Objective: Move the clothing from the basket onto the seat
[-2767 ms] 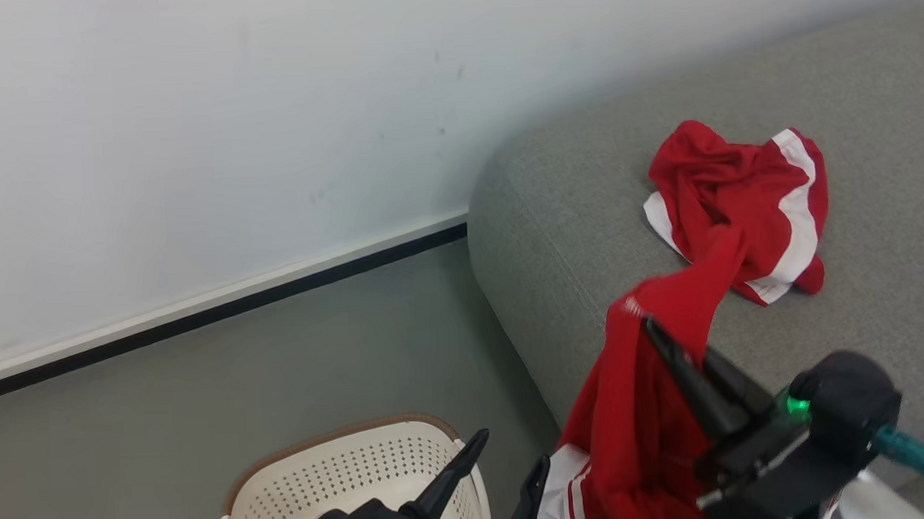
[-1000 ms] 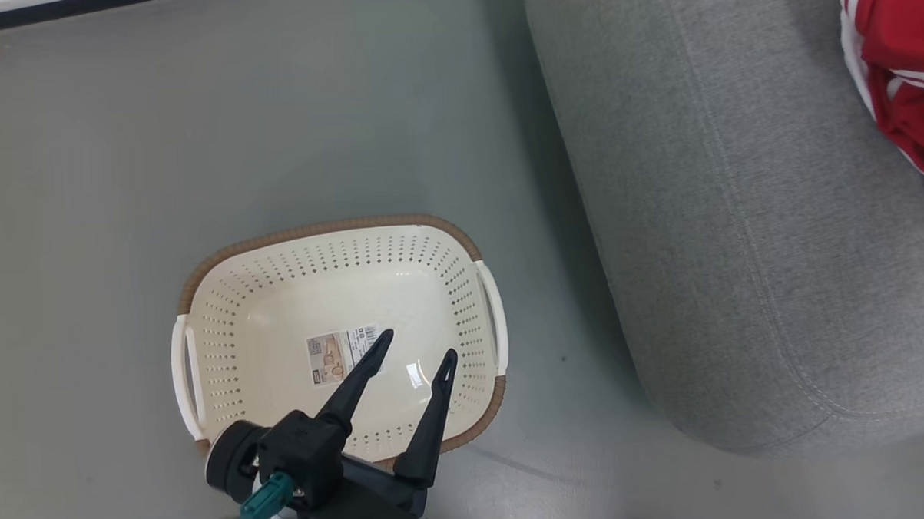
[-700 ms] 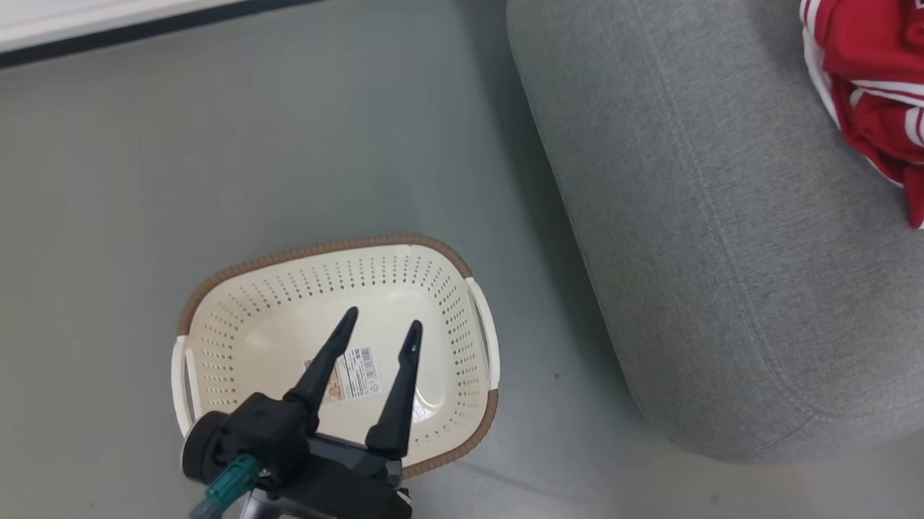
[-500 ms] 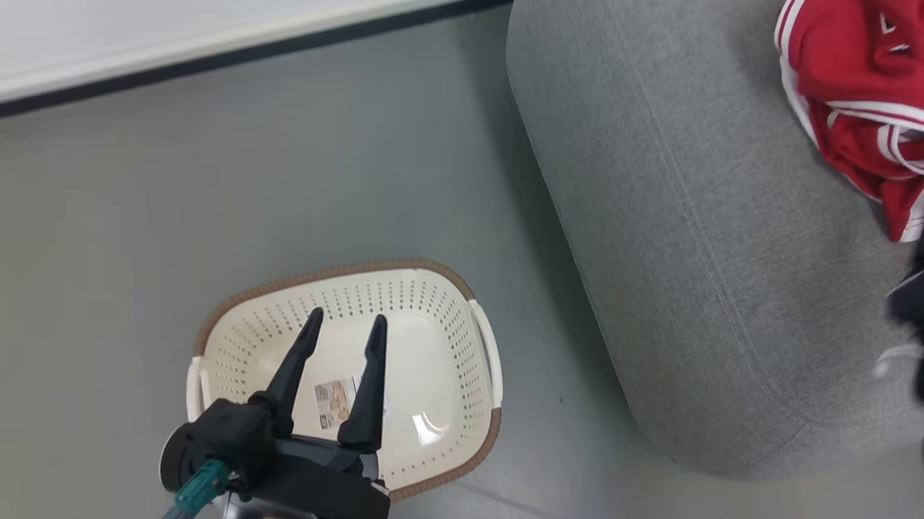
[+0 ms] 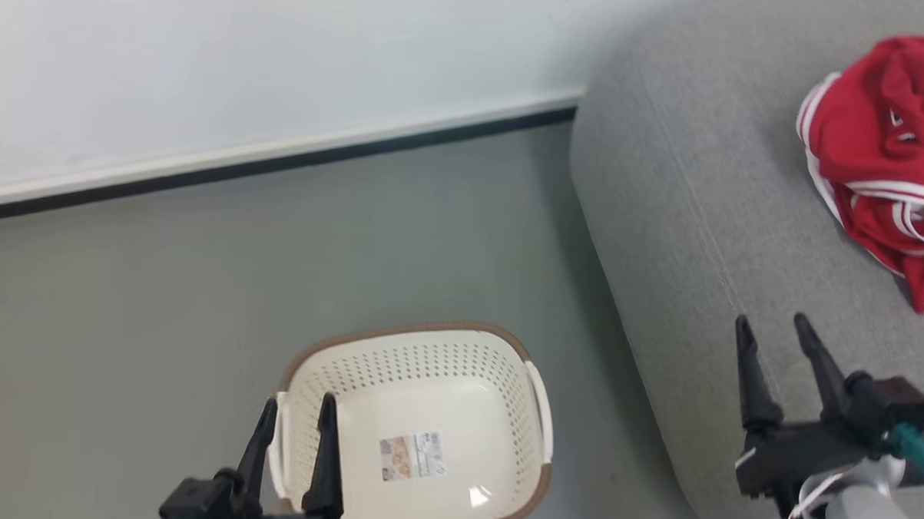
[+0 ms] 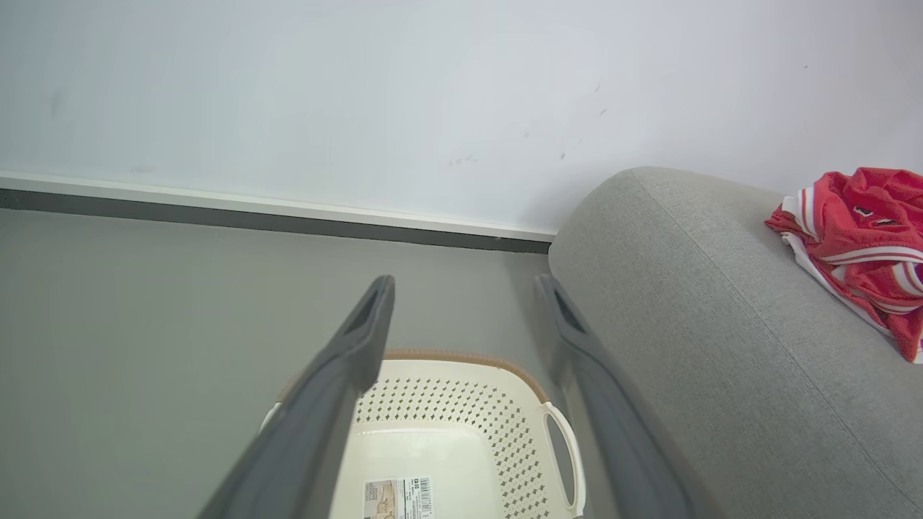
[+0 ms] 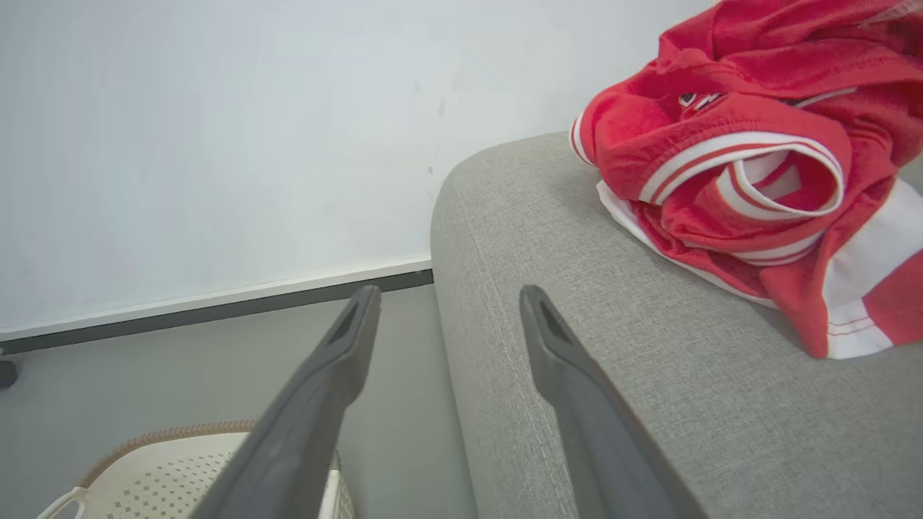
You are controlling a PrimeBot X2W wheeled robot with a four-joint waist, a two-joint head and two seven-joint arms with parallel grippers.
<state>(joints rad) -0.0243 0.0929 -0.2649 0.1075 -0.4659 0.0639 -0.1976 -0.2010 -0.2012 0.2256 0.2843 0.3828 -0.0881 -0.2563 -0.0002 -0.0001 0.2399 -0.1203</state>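
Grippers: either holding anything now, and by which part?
Nothing is held. The left gripper stands open over the basket, the right gripper open over the seat; the clothing lies on the seat, apart from both.

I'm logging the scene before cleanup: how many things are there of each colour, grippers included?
Red: 1 heap of crumpled red sports clothing with white stripes; garments inside cannot be counted
Cream-white: 1 perforated plastic basket with a brown rim
Light grey: 1 fabric-upholstered sofa seat
Dark: 2, the left gripper and the right gripper, both open
Total: 5
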